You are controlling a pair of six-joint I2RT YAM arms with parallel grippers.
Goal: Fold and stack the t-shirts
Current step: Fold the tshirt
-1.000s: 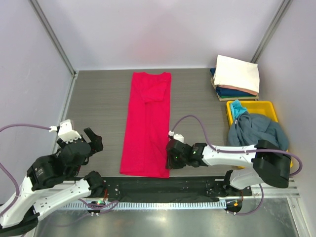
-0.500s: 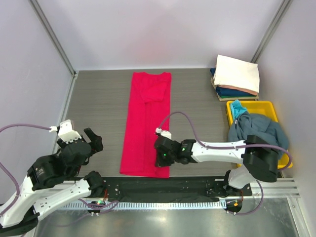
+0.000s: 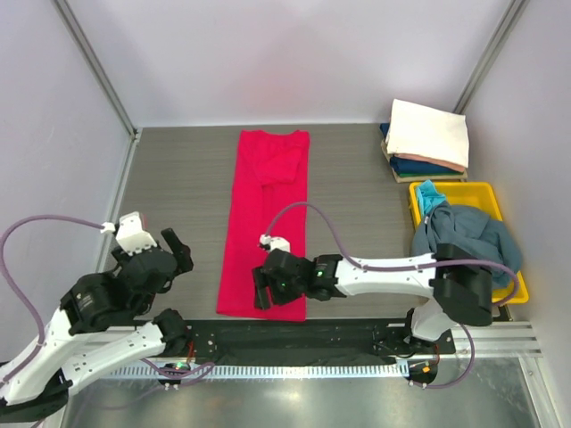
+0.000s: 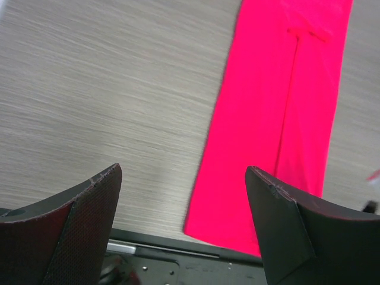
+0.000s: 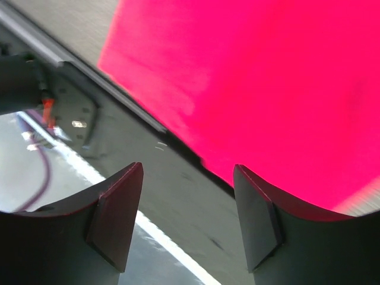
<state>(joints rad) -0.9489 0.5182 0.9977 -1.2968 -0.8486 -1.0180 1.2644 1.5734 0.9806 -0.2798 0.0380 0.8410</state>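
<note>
Hovering over the near hem of the crimson-pink t-shirt (image 3: 268, 205), right gripper (image 3: 260, 292) gapes empty; left gripper (image 3: 177, 250) too, by the left edge. Nothing's blocking; the folded stack (image 3: 430, 134) and yellow tray (image 3: 473, 189) hug the right edge.

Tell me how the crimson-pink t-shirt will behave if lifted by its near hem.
The crimson-pink t-shirt lies flat in a long narrow fold, so it is probably floppy and would drape from the open right gripper. It looks thin, likely light. Pushed, it would likely bunch rather than slide.
</note>
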